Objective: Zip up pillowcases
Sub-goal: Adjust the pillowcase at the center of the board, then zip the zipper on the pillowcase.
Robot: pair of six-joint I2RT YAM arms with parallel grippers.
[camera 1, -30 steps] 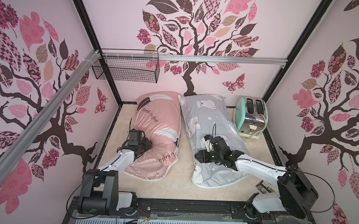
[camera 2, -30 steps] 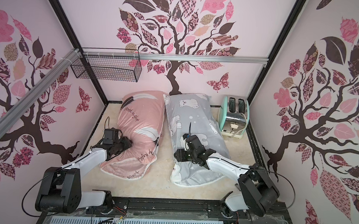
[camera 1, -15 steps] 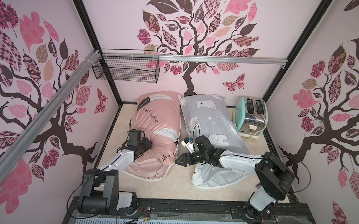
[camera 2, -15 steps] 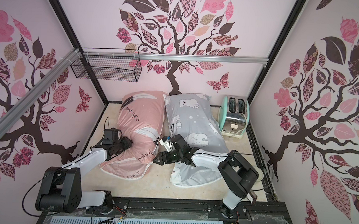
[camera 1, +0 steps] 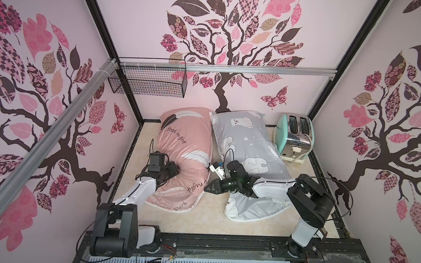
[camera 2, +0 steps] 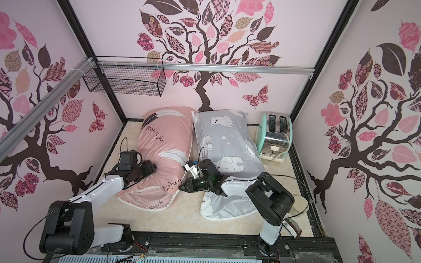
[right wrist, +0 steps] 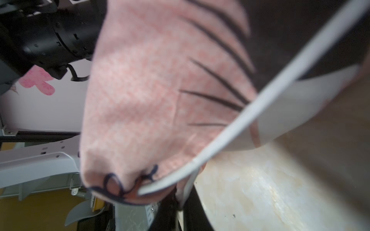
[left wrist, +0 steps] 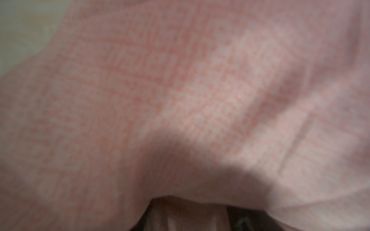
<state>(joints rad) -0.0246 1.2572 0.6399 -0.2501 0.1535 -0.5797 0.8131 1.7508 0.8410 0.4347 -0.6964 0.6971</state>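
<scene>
The pink pillowcase point(camera 1: 186, 140) lies lengthwise on the table point(camera 1: 212, 218), running away from the arms, beside the grey pillowcase point(camera 1: 250, 149). The right pincer point(camera 1: 207, 187) is closed, apparently nipping the pink one's piped right edge. The left pincer point(camera 1: 174, 171) presses the opposite flank, its opening unclear.

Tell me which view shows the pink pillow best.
Both top views: the whole pink pillow shows, script and feathers included. The left wrist view gives only blurred pink fabric; the right wrist view shows one edge with its white piping.
</scene>
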